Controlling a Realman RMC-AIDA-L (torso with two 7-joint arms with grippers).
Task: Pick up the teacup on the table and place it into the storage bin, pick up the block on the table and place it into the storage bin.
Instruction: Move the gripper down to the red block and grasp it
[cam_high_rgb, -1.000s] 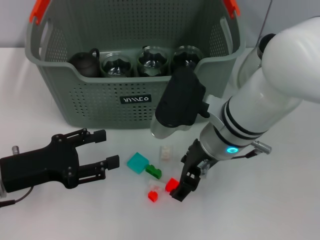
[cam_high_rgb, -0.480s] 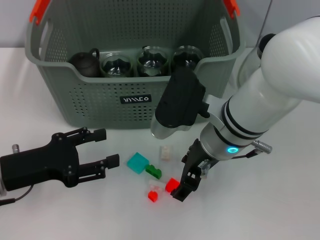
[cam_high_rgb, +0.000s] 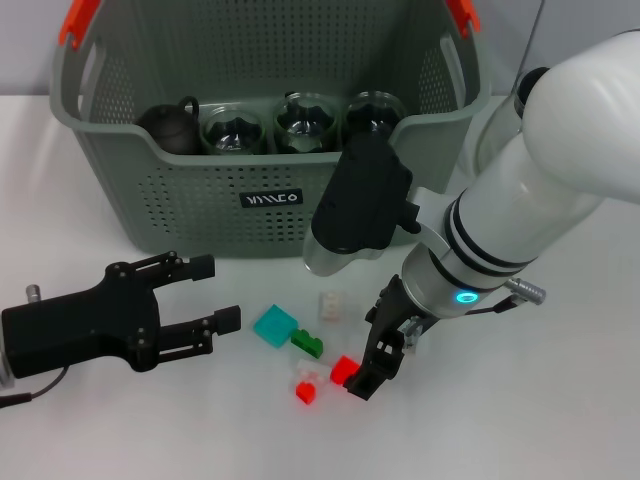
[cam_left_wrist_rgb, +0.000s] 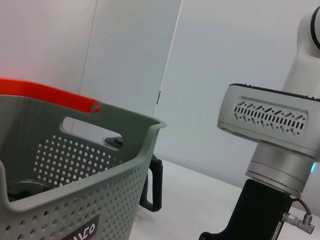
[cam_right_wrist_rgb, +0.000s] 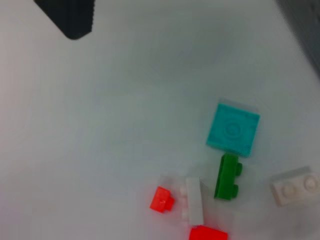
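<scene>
The storage bin is a grey-green perforated basket with orange handle pieces at the back of the table; its wall also shows at the lower left of the left wrist view. Inside it stand three glass teacups and a dark teapot. No teacup shows on the table. Several small blocks lie in front of the bin: teal, green, red and a smaller red one. My right gripper points down right beside the red block. My left gripper hovers open, left of the teal block.
A clear block and a white one lie among the coloured ones. A glass pot stands right of the bin behind my right arm; its black handle shows past the bin's corner.
My right gripper has stayed in place beside the red block. The left gripper has not moved either. No block has moved.
</scene>
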